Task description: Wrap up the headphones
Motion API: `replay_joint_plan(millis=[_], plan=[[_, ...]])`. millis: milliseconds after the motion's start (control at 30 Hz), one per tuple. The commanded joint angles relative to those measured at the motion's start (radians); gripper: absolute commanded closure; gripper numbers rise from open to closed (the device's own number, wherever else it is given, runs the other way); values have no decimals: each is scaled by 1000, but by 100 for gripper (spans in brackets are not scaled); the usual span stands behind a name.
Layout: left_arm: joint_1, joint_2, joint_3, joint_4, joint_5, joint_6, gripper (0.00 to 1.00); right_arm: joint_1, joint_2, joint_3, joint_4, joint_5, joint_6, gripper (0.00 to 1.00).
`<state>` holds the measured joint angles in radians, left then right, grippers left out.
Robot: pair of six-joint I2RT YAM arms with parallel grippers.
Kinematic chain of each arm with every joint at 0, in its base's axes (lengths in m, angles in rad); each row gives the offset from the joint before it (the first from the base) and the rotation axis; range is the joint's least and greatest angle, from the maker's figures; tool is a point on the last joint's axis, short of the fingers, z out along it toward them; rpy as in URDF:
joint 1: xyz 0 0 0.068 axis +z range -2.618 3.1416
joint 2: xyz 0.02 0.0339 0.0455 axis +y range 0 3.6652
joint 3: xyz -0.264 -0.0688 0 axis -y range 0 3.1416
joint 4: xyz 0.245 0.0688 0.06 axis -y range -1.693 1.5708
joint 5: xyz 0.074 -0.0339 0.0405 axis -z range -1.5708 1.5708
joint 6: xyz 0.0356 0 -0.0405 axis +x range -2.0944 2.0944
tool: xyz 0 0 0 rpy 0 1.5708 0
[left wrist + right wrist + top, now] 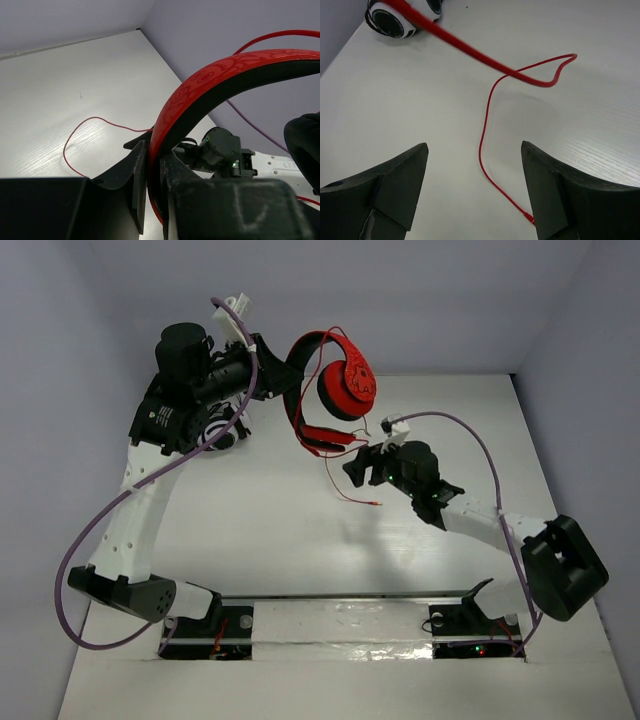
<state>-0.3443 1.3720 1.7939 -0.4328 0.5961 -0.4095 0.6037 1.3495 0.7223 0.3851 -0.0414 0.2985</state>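
Headphones (345, 380) hung at twelve o'clock, my left claw (154, 175) clamped on their headband (210, 85); right claw (474, 150) gaped empty above the loose cable (487, 125). Wrapping, I judged, was mostly left to do.

Red headphones (345, 380) up there, a swirling embossed pattern running along the red headband (200, 82), black lining underneath. Thin cable (485, 114), same bright red. Black-and-white headphones (390, 20) behind. Table (250, 540) white, faintly grained.

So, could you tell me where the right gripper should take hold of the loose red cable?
Grip the cable where it hangs in the air just by the lower ear cup, from the side: the open right gripper is close to it there.
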Motion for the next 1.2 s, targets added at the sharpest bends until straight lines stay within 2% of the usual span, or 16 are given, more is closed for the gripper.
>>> replay_joint_plan(millis=[0, 200, 333, 400, 533, 633, 767, 867, 900, 967, 1000, 1100, 1167], plan=[[8, -7, 54, 48, 44, -35, 100, 7, 37, 88, 152, 8, -76, 19], [8, 1, 100, 20, 37, -34, 100, 7, 63, 109, 173, 127, -147, 21], [8, 12, 127, 11, 37, -37, 100, 7, 50, 23, 331, 158, -90, 22], [8, 13, 130, 11, 42, -40, 100, 7, 60, 2, 409, 224, -67, 22], [8, 6, 127, 8, 47, -41, 100, 7, 112, 18, 507, 169, -75, 23], [8, -1, 125, 8, 51, -46, 100, 7, 155, 17, 616, 195, -58, 26], [8, 1, 148, -18, 51, -38, 100, 7, 197, 38, 681, 187, -38, 29], [8, 1, 168, -23, 44, -45, 100, 7, 241, 46, 705, 184, -21, 41], [8, 2, 180, -23, 30, -48, 100, 7, 247, 40, 716, 166, -12, 55], [8, 2, 186, -18, 19, -52, 100, 7, 257, 29, 730, 138, 11, 72], [8, 4, 186, -12, 10, -63, 100, 7, 255, 22, 723, 109, 17, 87], [8, 12, 170, 19, -22, -83, 100, 7, 231, -19, 698, 48, 50, 100], [8, 16, 136, 67, -70, -97, 100, 7, 199, -49, 661, -4, 77, 100]])
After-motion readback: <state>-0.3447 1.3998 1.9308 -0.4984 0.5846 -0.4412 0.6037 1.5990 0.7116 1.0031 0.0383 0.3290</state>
